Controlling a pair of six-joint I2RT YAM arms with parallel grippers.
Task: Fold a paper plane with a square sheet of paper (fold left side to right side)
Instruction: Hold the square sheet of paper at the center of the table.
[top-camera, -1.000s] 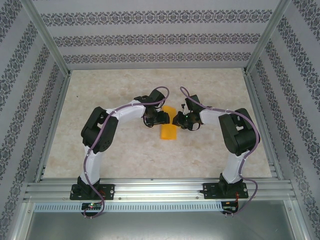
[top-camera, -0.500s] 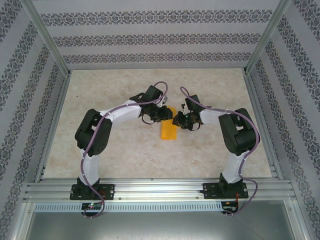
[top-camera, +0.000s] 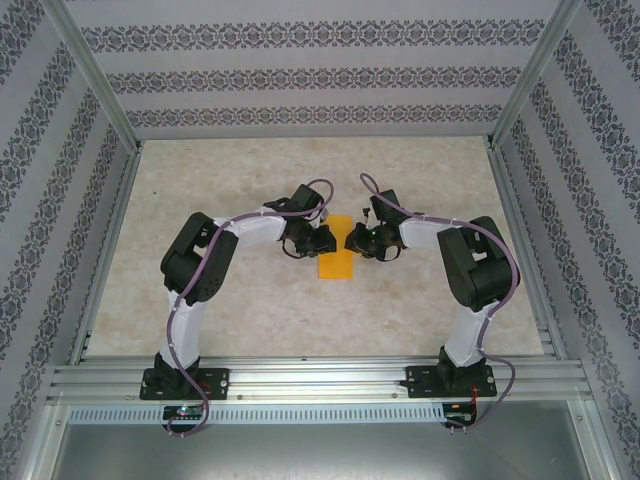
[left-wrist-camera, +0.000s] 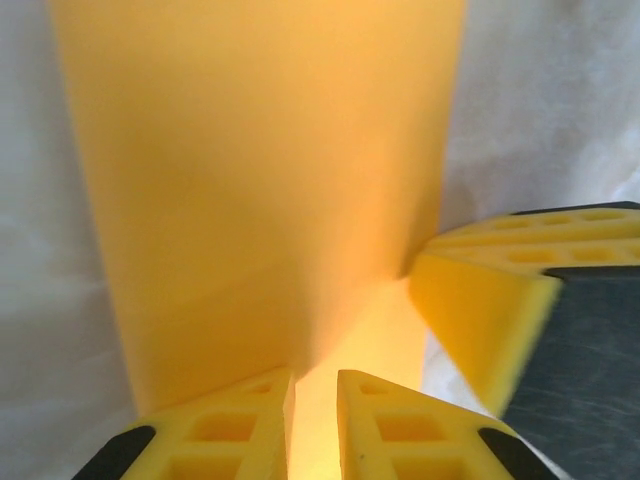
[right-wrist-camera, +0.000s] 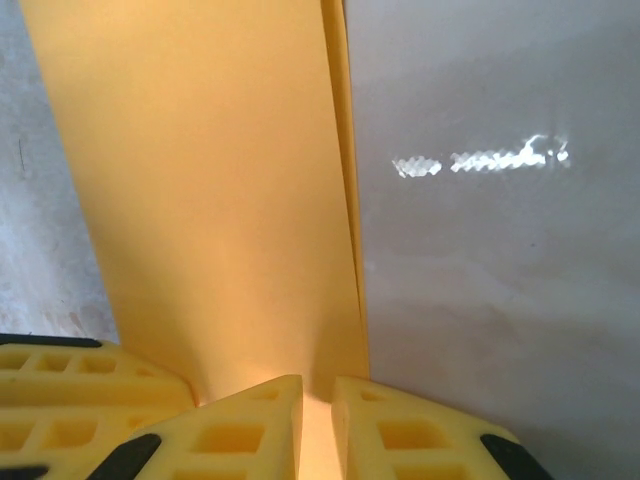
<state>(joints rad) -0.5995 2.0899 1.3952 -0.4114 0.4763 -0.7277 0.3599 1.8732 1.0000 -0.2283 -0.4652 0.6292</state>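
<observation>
Pressed from above: the left gripper (top-camera: 323, 243) and the right gripper (top-camera: 351, 243) are each nearly closed on top of a thin bright orange paper sheet (top-camera: 337, 266) folded into a narrow rectangle.
It lies mid-table on the pale marbled tabletop (top-camera: 420, 310), between the two arms. In the left wrist view the yellow ribbed fingers (left-wrist-camera: 240, 420) stand almost together, the flat orange paper showing beneath the slit, with the other gripper's finger just beside. In the right wrist view the paper's flat surface likewise shows beneath the narrow slit, and two layers lie slightly offset along the right-hand edge.
</observation>
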